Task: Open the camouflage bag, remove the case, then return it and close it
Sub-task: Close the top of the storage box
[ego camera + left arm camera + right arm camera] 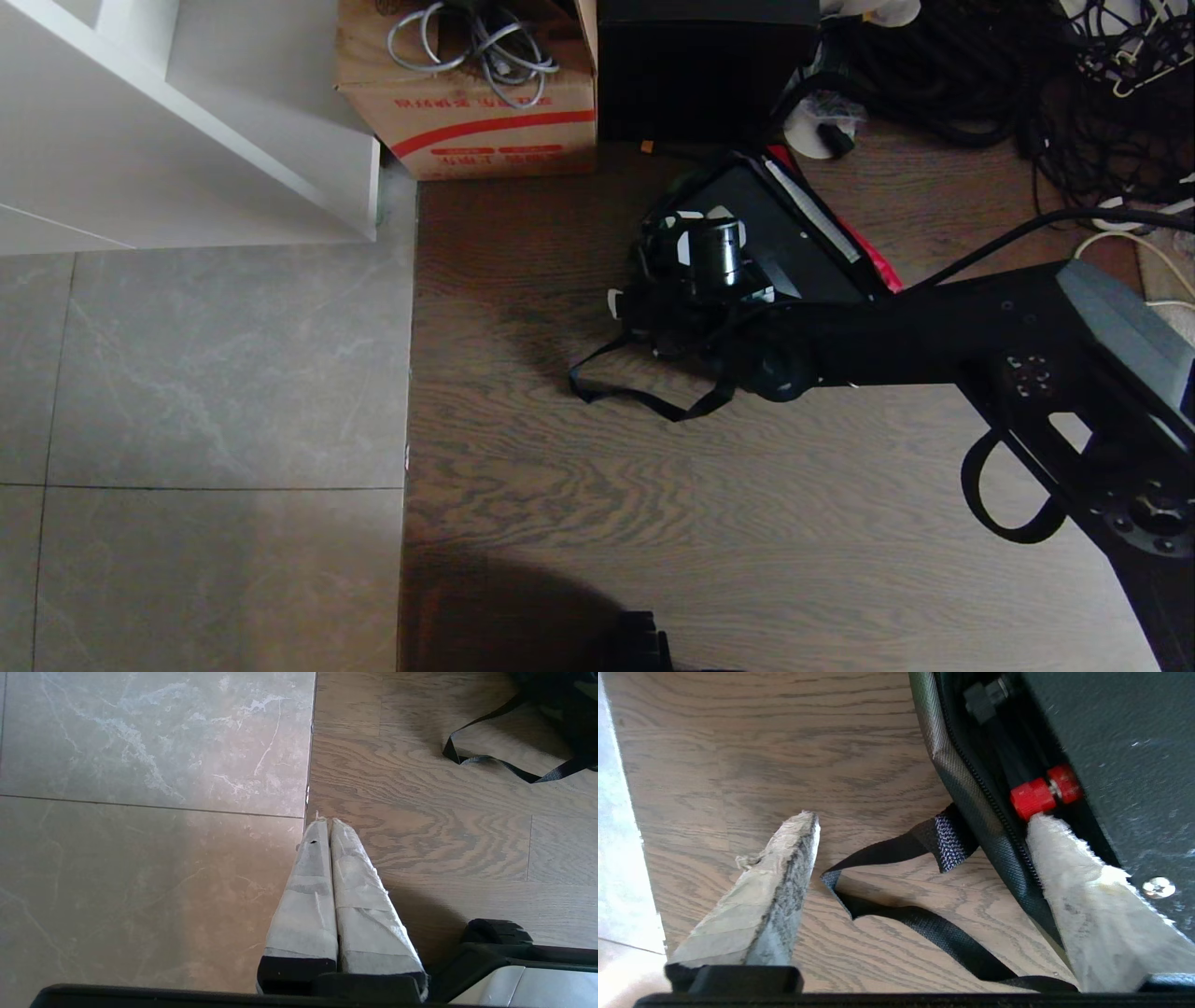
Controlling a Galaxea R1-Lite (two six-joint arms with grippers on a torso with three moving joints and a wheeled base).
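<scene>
Tile floor (205,373): grey marbled tiles fill the left of the head view, meeting the wood floor (579,485) along a straight seam.
Left gripper (330,823): parked low over that seam — its taped fingers (308,896) pressed together, nothing between them.
Cardboard box (467,103): brown with red print, at the far edge of the wood floor beside a white wall corner; grey cables (476,42) coiled on top.
Black cabinet-like box (705,65): just right of the cardboard box, touching or nearly so.
Strap (644,397): a black loop of the bag's webbing lying flat on the wood, trailing toward the tiles.
Camouflage bag (864,252): on the wood floor near the far edge, right of centre, lying open with red lining at its right rim; its woven edge and zipper show in the right wrist view.
Case (775,229): flat, black, inside the open bag; a red knob (1043,793) sits at its side.
Right gripper (920,821): reaching in from the right, down at the bag's near-left edge — fingers spread wide and holding nothing, one finger (780,882) over bare wood, the other (1087,891) inside the bag's rim with its tip just beside the red knob.
Black cables (1008,75): a tangled heap at the far right.
</scene>
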